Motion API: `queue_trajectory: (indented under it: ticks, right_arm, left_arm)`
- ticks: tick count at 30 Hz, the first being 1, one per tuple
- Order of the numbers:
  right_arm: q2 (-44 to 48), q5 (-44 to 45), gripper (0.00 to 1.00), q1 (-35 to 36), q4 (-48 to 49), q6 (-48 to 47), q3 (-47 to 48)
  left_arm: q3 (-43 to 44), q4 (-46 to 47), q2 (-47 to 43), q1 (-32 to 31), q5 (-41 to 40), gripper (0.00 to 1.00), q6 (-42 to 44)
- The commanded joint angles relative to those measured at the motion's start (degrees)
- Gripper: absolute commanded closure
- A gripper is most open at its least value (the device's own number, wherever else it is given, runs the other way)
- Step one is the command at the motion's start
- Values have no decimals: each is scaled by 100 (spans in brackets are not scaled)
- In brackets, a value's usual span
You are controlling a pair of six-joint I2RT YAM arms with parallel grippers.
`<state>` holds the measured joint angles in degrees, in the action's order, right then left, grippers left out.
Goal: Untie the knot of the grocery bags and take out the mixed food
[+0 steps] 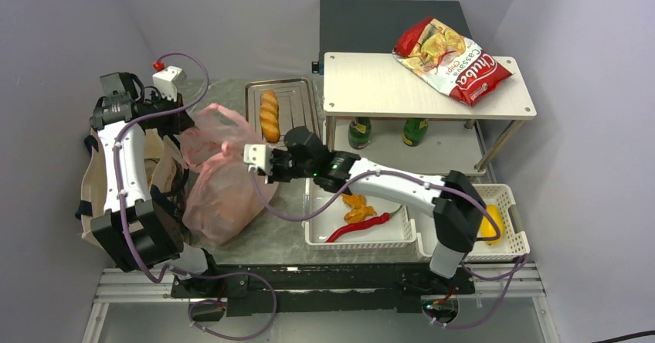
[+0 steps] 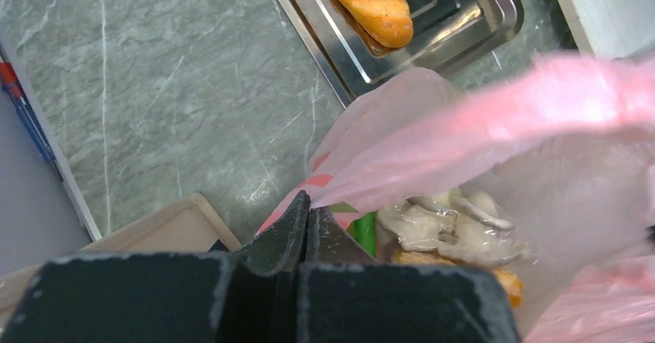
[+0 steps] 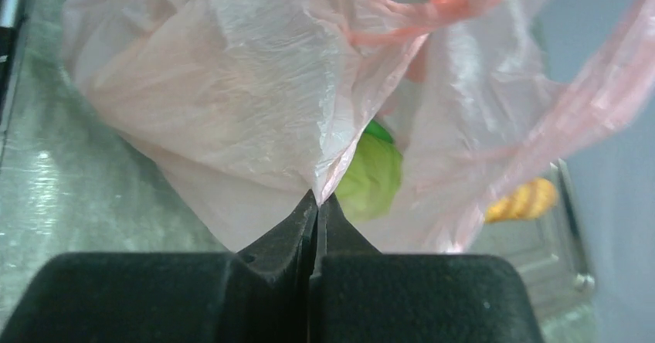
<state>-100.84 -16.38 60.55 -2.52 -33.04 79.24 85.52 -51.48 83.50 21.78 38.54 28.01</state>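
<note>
The pink bag lay on the bench left of centre, its long axis running roughly from 12 to 6 o'clock in the overhead view. The beige tote slumped just beside it at 9 o'clock, under the left arm.

Both arms were on the pink bag, so neither was the nearer. The left claw was pressed together on a fold of pink film at the bag's 10 o'clock side. The right claw was likewise clamped on a peak of film at the bag's 2 o'clock side. The two grips faced each other across the neck of the bag. I judged that the coming move would be a pull apart along the 9-to-3 line, crosswise to the bag's length.

A twisted pink strand ran above the right claw in its own view. Whether the knot was fully undone could not be told.

The food was all inside the bag. In the right wrist view the cabbage sat just past the fingertips at 1 o'clock, behind the film. In the left wrist view a green vegetable, white wrapped food and a brown bun lay at 3 to 4 o'clock of the tips. The baguette rested in the steel tray, close beside the bag at 1 o'clock.
</note>
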Motion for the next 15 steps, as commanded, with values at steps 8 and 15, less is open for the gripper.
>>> queue_trajectory:
  ticks: [8, 15]
  right_arm:
    - [1136, -26, 100, -657, 448, 84, -499]
    - [1156, -259, 100, -434, 606, -83, -783]
  left_arm:
    - [654, -146, 135, 208, 177, 88, 9]
    - [1599, -3071, -294, 757, 2046, 15, 3148]
